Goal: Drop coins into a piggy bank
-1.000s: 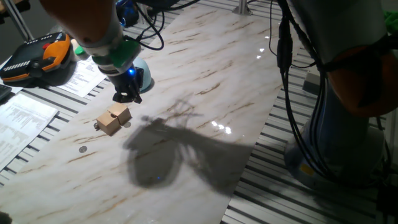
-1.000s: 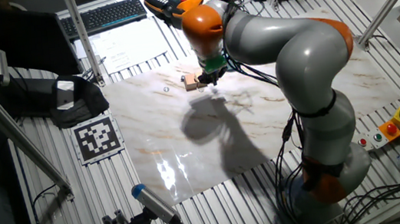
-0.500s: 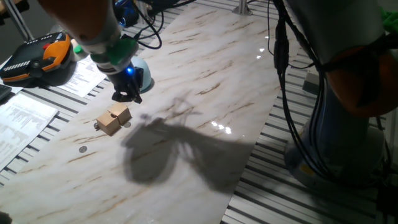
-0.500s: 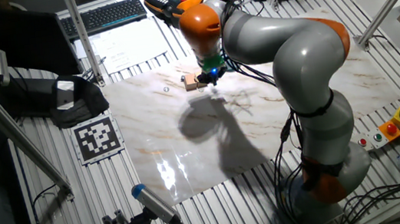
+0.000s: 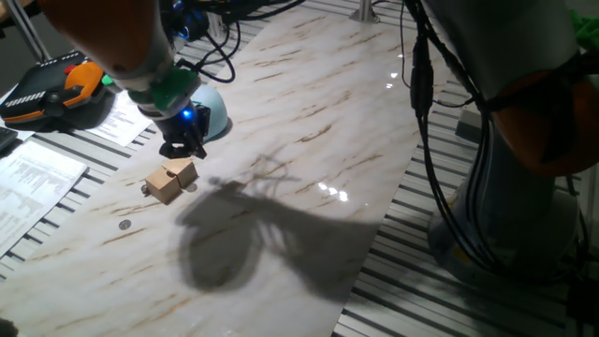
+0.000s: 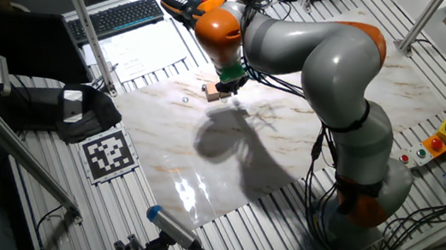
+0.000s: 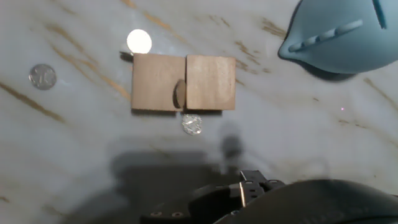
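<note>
From one fixed view I see the jaws hanging in the upper left of the frame, just above the two wooden cubes; I cannot tell how far apart they stand. The pale blue piggy bank sits right behind the wrist, partly hidden by it. A small coin lies alone on the marble tabletop, lower left of the cubes. An orange-and-black case rests at the far left edge, beside printed sheets.

From the other fixed view the arm bends over the upper middle of the frame and leaves the cubes in view. A keyboard lies upper left, a marker tag to the left.

In the hand view the two cubes lie side by side, touching. One coin lies at the left edge, a glaring bright one touches the cubes' upper left corner, another lies just below them. The piggy bank fills the upper right corner. I see nothing held.
</note>
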Robot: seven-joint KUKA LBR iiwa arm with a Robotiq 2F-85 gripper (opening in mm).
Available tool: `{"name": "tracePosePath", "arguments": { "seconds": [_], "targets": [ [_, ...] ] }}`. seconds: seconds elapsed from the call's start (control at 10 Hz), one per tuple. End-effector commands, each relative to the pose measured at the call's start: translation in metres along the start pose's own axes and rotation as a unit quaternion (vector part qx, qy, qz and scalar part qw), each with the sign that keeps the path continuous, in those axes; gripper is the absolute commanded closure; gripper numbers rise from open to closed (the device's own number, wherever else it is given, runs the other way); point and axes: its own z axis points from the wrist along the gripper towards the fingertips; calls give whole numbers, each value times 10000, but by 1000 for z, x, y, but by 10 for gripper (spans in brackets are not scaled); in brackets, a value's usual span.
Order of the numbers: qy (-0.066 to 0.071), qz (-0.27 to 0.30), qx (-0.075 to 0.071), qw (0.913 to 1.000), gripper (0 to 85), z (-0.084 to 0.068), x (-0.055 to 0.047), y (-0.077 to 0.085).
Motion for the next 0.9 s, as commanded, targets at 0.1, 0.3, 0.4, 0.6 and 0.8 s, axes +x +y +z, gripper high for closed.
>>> {"name": "tracePosePath", "arguments": {
  "seconds": [0.1,0.3,0.4,0.6,0.8],
  "targets": [
    [20,38,125,9999,850,-5,-1,14],
    [49,108,137,9998,850,-5,-4,30],
    [42,130,128,9998,850,-1,-5,39],
    [39,161,144,9998,850,5,-7,53],
    [70,207,86,9997,850,16,-19,57]
  ]
}}
